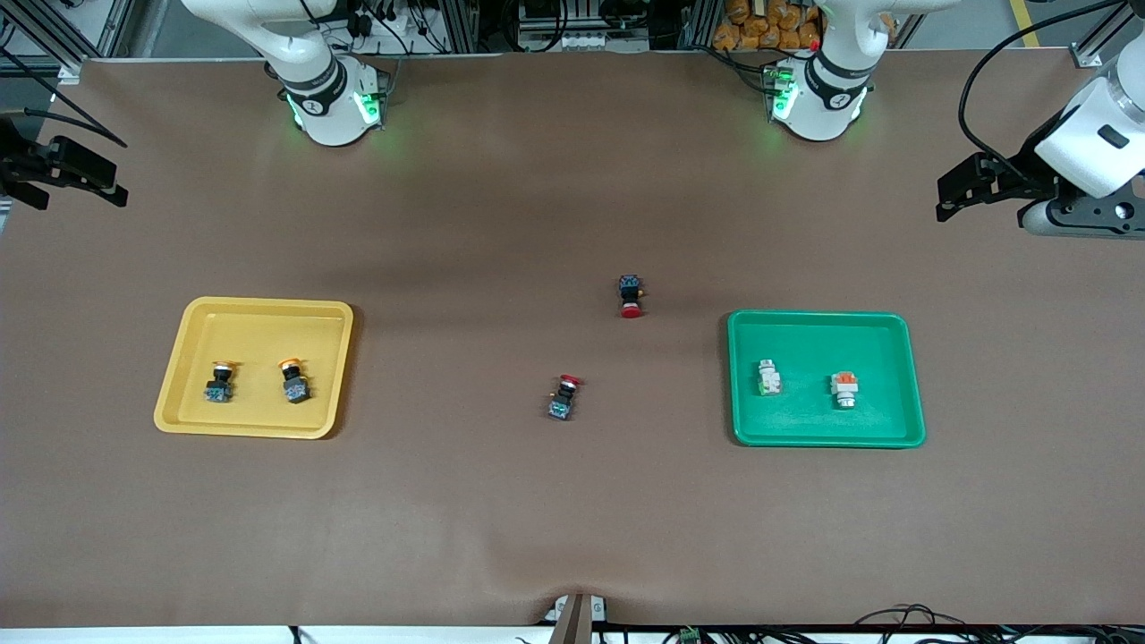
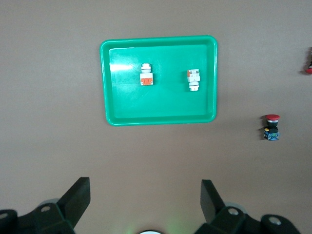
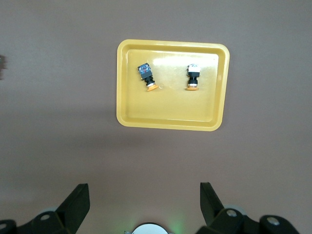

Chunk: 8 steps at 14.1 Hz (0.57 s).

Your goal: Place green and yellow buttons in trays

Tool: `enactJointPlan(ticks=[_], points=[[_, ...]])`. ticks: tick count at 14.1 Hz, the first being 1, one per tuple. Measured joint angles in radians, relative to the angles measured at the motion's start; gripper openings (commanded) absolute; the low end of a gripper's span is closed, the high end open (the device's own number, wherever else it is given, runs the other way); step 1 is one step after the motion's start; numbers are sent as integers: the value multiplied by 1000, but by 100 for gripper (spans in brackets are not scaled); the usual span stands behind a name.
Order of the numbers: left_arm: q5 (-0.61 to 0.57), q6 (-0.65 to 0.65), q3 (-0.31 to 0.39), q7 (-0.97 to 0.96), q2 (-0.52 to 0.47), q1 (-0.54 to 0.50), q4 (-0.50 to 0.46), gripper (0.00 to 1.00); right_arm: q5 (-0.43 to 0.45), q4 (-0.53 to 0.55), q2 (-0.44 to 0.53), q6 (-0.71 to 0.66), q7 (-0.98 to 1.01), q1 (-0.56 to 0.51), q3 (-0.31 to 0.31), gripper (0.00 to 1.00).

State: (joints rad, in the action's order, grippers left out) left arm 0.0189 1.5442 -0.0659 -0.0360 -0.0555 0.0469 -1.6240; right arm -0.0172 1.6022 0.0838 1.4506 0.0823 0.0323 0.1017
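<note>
Your left claw (image 2: 145,197) spread, empty, over surface (image 1: 501,224) by green tray (image 1: 908,376); right claw (image 3: 144,197) spread, empty, by yellow tray (image 1: 264,310).

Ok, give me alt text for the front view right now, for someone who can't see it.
Two yellow-capped switches lie in the yellow tray and two white switches in the green tray. Two red-capped switches lie on the table between the trays. The left gripper and right gripper hang open above the table's ends.
</note>
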Motion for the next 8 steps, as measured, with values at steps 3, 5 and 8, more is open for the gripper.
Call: enactJointPlan(ticks=[3, 5, 8], points=[[0, -4, 2, -3, 0, -2, 0, 100, 0, 4, 0, 7, -2, -3, 2, 100], [0, -8, 3, -11, 0, -13, 0, 100, 0, 5, 0, 4, -3, -24, 3, 100], [0, -13, 4, -20, 0, -21, 3, 100, 0, 6, 0, -13, -3, -37, 3, 100]])
